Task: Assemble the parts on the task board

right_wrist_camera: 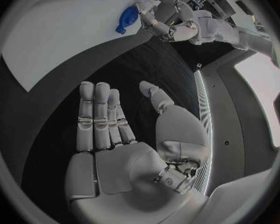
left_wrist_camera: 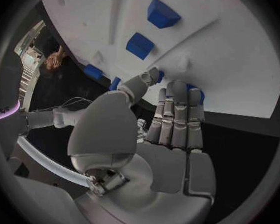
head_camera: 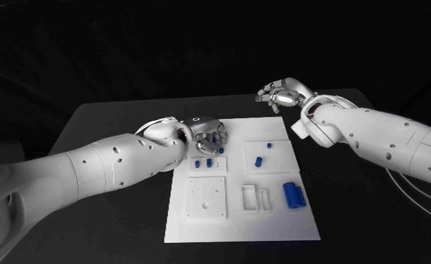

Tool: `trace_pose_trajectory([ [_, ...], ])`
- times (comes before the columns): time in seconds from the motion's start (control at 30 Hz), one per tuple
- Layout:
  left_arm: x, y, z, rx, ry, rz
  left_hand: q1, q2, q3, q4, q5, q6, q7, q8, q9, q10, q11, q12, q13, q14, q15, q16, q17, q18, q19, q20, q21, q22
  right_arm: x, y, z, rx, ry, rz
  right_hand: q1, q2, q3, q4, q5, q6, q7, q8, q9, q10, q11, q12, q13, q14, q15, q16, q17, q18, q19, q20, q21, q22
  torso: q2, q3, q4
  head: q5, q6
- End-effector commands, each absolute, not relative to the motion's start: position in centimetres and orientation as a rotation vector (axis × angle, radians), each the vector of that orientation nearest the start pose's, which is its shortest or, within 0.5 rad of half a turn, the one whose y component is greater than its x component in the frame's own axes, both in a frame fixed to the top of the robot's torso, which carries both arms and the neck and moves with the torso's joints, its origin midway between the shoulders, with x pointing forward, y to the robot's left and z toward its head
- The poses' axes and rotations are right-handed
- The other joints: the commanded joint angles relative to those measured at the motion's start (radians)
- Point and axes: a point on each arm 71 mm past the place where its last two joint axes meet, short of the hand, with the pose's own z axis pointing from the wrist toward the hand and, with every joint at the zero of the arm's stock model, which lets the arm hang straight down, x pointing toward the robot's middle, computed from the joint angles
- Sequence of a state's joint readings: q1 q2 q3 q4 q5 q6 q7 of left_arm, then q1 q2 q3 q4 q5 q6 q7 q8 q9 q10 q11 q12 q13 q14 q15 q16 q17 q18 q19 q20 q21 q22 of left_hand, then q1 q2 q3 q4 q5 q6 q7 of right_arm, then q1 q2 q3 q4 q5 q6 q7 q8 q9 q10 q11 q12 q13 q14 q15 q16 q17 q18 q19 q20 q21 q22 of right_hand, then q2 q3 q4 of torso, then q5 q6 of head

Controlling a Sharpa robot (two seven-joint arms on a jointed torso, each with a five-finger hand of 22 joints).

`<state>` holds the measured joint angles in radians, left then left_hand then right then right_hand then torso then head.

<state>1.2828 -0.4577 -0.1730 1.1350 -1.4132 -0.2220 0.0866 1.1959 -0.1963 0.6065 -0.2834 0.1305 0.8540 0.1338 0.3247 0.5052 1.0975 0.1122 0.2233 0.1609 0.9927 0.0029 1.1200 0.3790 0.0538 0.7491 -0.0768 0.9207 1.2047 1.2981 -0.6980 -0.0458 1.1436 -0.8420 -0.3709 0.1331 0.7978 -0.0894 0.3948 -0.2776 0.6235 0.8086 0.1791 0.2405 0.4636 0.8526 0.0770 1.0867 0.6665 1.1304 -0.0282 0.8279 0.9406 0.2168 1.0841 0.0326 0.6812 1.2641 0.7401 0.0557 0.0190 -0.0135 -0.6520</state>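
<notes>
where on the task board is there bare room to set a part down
The task board is bare along its near strip, below the large blue part. It is crowded at the far left, where the left hand is over a blue part.

White board (head_camera: 269, 226) near edge bare, open for approach from the front; black table (head_camera: 108, 121) open on both sides of it. Left hand (head_camera: 205, 133) and its arm lie over the board's far left corner, blocking that side, fingers over a blue piece (left_wrist_camera: 195, 92) there. Right hand (head_camera: 280, 96) hangs past the far right corner, off the board, fingers together; big blue block (head_camera: 294, 194) and small blue pieces (head_camera: 203, 164) stick up mid-board.
</notes>
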Motion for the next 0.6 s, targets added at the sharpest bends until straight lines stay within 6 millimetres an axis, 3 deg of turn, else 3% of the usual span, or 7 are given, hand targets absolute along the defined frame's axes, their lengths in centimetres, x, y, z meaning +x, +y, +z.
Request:
trace_pose_trajectory([
  [0.03,53.69,9.63,-20.90,0.436,1.739,-0.729,-0.003,0.017,-0.007,0.005,0.004,0.006,0.002,-0.003,-0.002,0.015,-0.002,-0.006,-0.002,0.017,-0.003,0.014,0.005,0.011,0.011,-0.020,-0.002,0.004,56.73,-24.53,-14.87,0.383,1.519,0.868,0.003,0.003,0.003,-0.001,0.000,0.001,0.006,0.006,-0.001,-0.006,-0.002,0.004,-0.001,-0.007,-0.002,0.002,-0.002,0.045,0.004,0.004,-0.007,0.001,0.000,0.0014,-0.0005,0.002,-0.001],
  [0.33,53.46,9.16,-21.73,0.447,1.776,-0.733,-0.008,0.033,-0.015,0.003,0.001,0.043,0.009,0.009,-0.004,0.060,-0.019,0.001,0.007,0.043,-0.021,0.066,0.032,0.017,0.039,-0.033,0.018,0.020,56.71,-24.56,-14.86,0.383,1.519,0.868,0.003,0.003,0.003,-0.001,0.000,0.002,0.006,0.006,-0.001,-0.006,-0.002,0.005,-0.001,-0.007,-0.002,0.003,-0.002,0.045,0.004,0.004,-0.007,0.002,0.002,0.0017,-0.0030,0.001,-0.005],
  [0.6,53.27,9.03,-21.84,0.460,1.789,-0.725,-0.006,0.046,-0.017,0.000,-0.003,0.069,0.000,0.016,-0.005,0.070,-0.026,0.006,0.012,0.048,-0.028,0.091,0.044,0.018,0.053,-0.042,0.027,0.027,56.73,-24.49,-14.87,0.382,1.519,0.869,0.003,0.003,0.003,-0.001,0.000,0.002,0.006,0.007,-0.001,-0.006,-0.002,0.005,-0.001,-0.007,-0.002,0.003,-0.002,0.045,0.004,0.005,-0.007,0.002,0.000,0.0022,-0.0011,-0.001,-0.010],
])
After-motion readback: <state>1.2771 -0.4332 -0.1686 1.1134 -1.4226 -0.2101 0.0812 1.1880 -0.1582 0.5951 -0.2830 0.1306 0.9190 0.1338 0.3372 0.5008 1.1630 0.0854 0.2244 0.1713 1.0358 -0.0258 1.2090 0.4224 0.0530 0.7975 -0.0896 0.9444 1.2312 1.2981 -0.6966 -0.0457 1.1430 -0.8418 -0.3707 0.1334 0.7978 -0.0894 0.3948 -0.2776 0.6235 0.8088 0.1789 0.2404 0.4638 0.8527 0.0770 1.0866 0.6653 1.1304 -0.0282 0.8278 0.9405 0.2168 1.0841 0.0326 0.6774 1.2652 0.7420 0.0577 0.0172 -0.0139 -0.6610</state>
